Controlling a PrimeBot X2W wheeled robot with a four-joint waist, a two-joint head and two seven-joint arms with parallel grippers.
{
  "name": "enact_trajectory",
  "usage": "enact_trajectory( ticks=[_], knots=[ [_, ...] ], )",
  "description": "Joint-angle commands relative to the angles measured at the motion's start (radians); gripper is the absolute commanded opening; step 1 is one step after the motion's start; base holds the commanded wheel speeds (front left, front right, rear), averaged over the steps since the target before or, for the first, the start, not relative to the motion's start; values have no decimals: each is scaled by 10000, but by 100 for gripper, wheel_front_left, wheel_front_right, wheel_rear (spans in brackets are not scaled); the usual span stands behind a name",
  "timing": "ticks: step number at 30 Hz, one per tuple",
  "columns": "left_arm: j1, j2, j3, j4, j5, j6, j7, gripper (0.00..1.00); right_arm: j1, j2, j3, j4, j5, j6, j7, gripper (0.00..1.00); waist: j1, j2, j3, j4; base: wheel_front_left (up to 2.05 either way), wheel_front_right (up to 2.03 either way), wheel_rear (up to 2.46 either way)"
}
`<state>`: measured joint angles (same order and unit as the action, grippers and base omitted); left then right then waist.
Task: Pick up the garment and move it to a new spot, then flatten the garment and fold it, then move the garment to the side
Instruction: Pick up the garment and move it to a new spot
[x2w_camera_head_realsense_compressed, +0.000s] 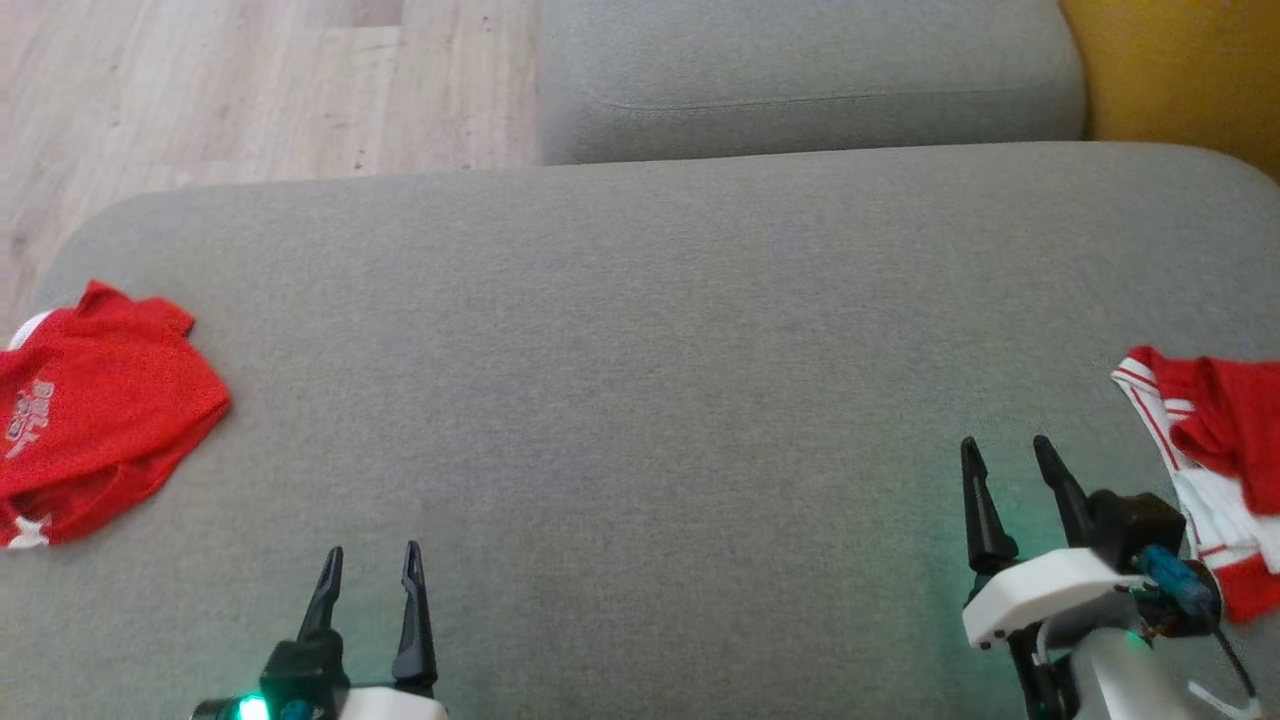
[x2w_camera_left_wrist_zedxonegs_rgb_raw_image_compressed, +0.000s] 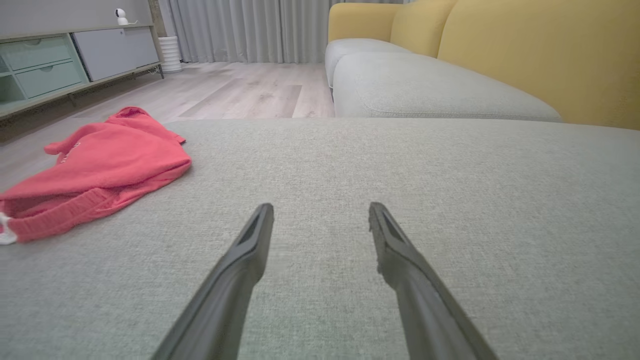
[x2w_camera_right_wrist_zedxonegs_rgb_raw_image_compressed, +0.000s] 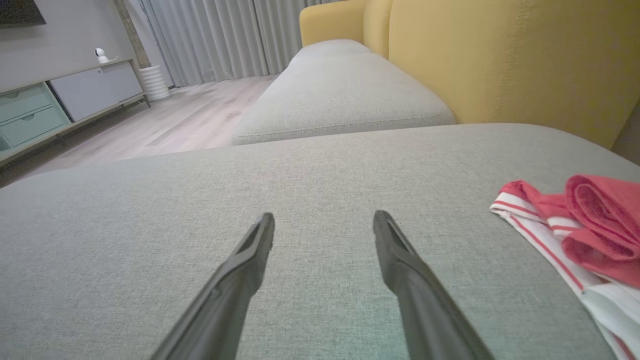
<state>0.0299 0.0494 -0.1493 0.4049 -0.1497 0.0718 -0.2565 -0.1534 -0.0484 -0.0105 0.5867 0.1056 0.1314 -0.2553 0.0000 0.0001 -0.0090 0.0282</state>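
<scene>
Left end effector (x2w_camera_head_realsense_compressed: 373, 548) and right end effector (x2w_camera_head_realsense_compressed: 1005, 440) hover released and empty over the sofa cushion (x2w_camera_head_realsense_compressed: 640, 330). The striped garment (x2w_camera_head_realsense_compressed: 1215, 470) lies crumpled at three o'clock, and the red garment (x2w_camera_head_realsense_compressed: 100, 420) at nine lies loose.

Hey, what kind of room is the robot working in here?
Most likely a home living room: a yellow-backed sofa with grey seat cushions, a low cabinet along the wall, and floor-length curtains.

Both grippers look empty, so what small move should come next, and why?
Probably ease both grippers left toward the red garment: their jaws stand open and empty, and that garment lies loose, not folded.
</scene>
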Motion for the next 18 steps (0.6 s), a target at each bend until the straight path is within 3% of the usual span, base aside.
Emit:
enact_trajectory(
  ticks=[1,18],
  knots=[
    [-223,8,402,-330,-63,71,-53,100,-236,-19,277,-356,97,-7,-65,100,0,-1,8,205,0,0,0],
    [407,8,1121,-303,141,-56,-53,100,-8,-19,1669,-464,1086,-7,-65,100,0,-1,-21,3790,0,0,0]
  ],
)
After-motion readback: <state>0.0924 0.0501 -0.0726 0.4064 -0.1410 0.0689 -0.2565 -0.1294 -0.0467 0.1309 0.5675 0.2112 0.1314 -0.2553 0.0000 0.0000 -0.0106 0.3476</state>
